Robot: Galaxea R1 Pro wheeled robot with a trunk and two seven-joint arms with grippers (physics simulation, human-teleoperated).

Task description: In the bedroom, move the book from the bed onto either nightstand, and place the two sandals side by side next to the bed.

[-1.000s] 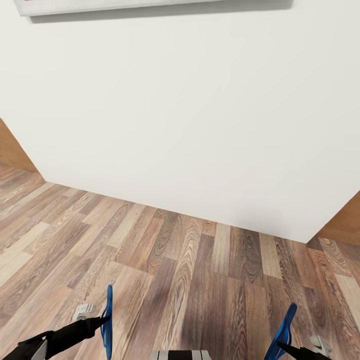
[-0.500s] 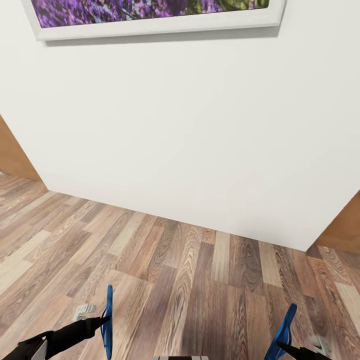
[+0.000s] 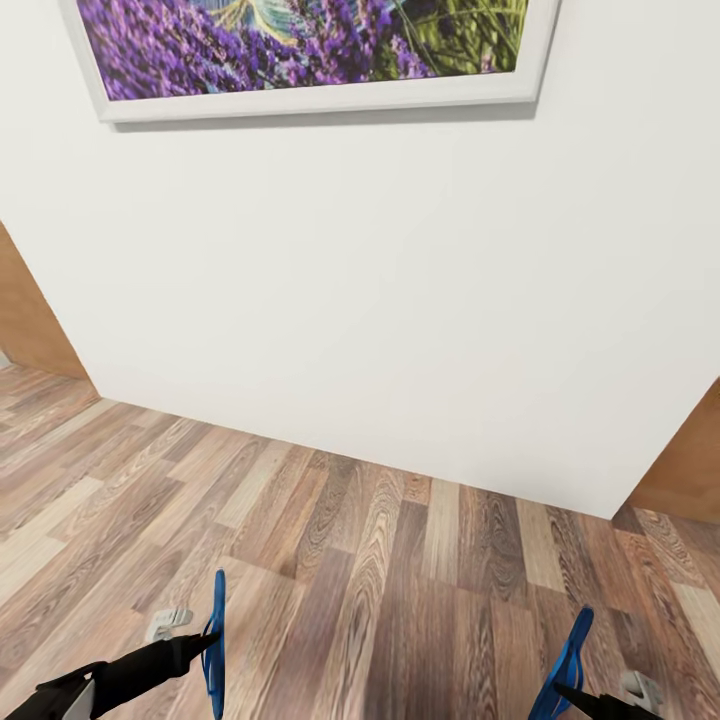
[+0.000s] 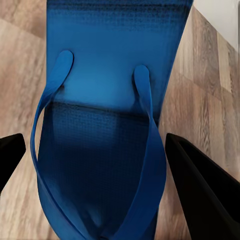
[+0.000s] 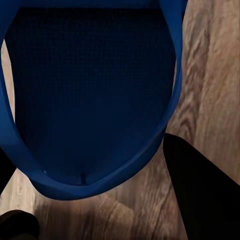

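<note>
Carrying one blue sandal (image 3: 214, 640) pinched in the left gripper (image 3: 205, 640), the other sandal (image 3: 568, 660) clamped in the right gripper (image 3: 560, 688), keeping both hanging edge-up, steady above the floor (image 3: 400, 560) while facing the wall (image 3: 380, 300).

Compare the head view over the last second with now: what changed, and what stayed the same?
The head camera tilted up: the framed lavender picture slid down into view on the white wall, and the wall's foot dropped slightly. Nothing was grasped or released. The left gripper and right gripper each stay clamped on a blue sandal, in the same places.
</note>
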